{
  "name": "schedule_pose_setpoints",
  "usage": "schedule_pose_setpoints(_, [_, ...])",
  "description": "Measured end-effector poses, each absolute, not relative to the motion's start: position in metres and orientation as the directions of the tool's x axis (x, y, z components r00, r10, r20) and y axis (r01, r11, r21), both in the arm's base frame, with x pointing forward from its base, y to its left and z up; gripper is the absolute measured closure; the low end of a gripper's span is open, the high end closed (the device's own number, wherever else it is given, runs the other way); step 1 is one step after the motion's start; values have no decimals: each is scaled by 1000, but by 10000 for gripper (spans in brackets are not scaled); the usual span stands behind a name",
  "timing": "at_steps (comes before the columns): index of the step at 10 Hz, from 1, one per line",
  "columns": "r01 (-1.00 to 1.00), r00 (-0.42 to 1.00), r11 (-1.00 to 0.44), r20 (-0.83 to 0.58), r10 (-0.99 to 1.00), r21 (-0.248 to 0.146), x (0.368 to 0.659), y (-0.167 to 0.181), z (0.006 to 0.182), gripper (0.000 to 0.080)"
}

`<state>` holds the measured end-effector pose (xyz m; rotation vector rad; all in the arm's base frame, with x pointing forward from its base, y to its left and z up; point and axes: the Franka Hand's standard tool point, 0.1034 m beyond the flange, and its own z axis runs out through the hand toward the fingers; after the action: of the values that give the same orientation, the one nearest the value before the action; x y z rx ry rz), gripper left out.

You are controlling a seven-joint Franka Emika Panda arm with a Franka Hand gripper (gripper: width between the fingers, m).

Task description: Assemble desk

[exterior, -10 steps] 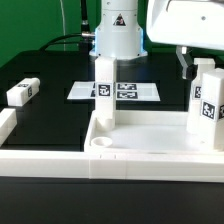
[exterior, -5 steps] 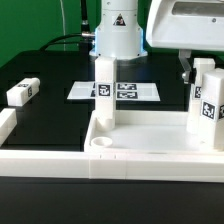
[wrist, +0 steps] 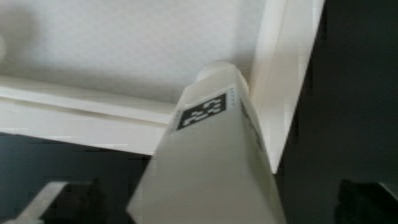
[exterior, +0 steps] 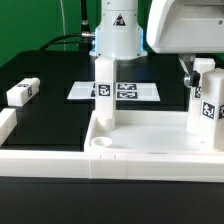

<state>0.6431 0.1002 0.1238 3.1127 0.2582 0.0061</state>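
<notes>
The white tray-like tabletop (exterior: 150,157) lies at the front of the exterior view. Three white tagged legs stand upright in it: one at the back left corner (exterior: 103,95) and two at the exterior view's right (exterior: 206,112). My gripper (exterior: 204,70) hangs over one right leg and straddles its top, open. One dark finger (exterior: 185,68) shows beside the leg with a gap. In the wrist view the leg (wrist: 214,150) rises between my gripper's (wrist: 214,205) dark fingers (wrist: 71,200), apart from both, with the tabletop (wrist: 107,50) beyond it.
A fourth loose leg (exterior: 22,92) lies on the black table at the exterior view's left. The marker board (exterior: 128,91) lies flat behind the tabletop. A white rail end (exterior: 6,124) sits at the left edge. The robot base (exterior: 118,35) stands at the back.
The gripper has shifted only slightly around one right leg's top. The legs and tabletop have not moved.
</notes>
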Motion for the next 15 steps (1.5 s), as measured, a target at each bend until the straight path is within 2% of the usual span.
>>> schedule_pose_setpoints(2, [258,966,-966,0,258,21,643,98,124,151])
schedule_pose_setpoints(5, [259,966,-966,-1,259,21,643,98,124,176])
schedule_pose_setpoints(6, [258,966,-966,-1,258,21,643,97,124,350])
schedule_pose_setpoints(7, [258,966,-966,0,258,21,643,97,124,350])
schedule_pose_setpoints(8, [258,966,-966,0,258,21,643,97,124,502])
schedule_pose_setpoints(12, [222,975,-975,0,222,21,643,97,124,504])
schedule_pose_setpoints(15, [4,1000,-1000,5,4,19,643,97,124,505])
